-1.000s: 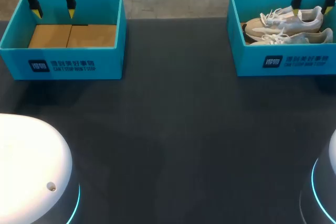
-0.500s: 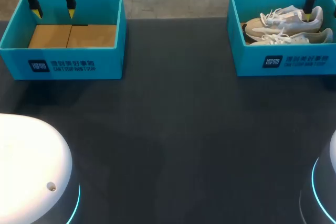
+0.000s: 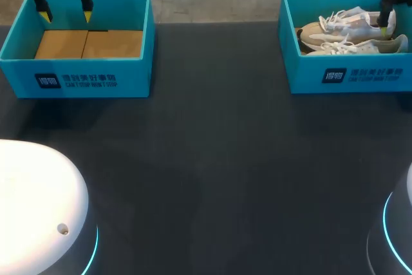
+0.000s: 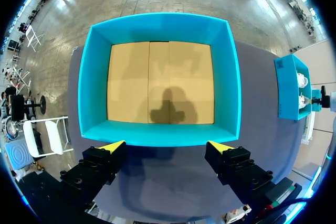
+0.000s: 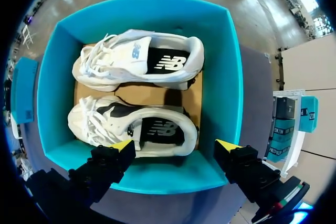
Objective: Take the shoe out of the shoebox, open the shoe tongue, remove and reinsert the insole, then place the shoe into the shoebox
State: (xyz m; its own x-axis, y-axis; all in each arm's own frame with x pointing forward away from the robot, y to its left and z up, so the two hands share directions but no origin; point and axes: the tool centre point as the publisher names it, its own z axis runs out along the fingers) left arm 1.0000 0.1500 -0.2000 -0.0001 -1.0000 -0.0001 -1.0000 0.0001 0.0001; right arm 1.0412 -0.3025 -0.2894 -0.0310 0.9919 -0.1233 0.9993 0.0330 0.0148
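Starting at our left: the left hand [image 3: 65,12] hangs high over the left shoebox [image 3: 77,75], fingers spread wide apart and gripping nothing. From its wrist we look straight down into that teal box, which lies just ahead of the fingertips. Only its bare cardboard floor [image 4: 160,82] shows inside, with the hand's shadow on it. Moving across, the dark bench [image 3: 212,159] stretches between the two boxes, which stand well apart at its far side. Now over to our right: the right shoebox [image 3: 347,75] holds both pale shoes, lying side by side with toes pointing toward the left box and white laces showing. The right hand [image 5: 175,145] hovers over the box's near wall, fingers apart, clamped on nothing. The nearer shoe [image 5: 136,127] lies just ahead of those yellow tips, its dark insole showing through the opening. The farther shoe [image 5: 139,61] lies beyond it, beside the opposite wall, with brown cardboard visible between the two
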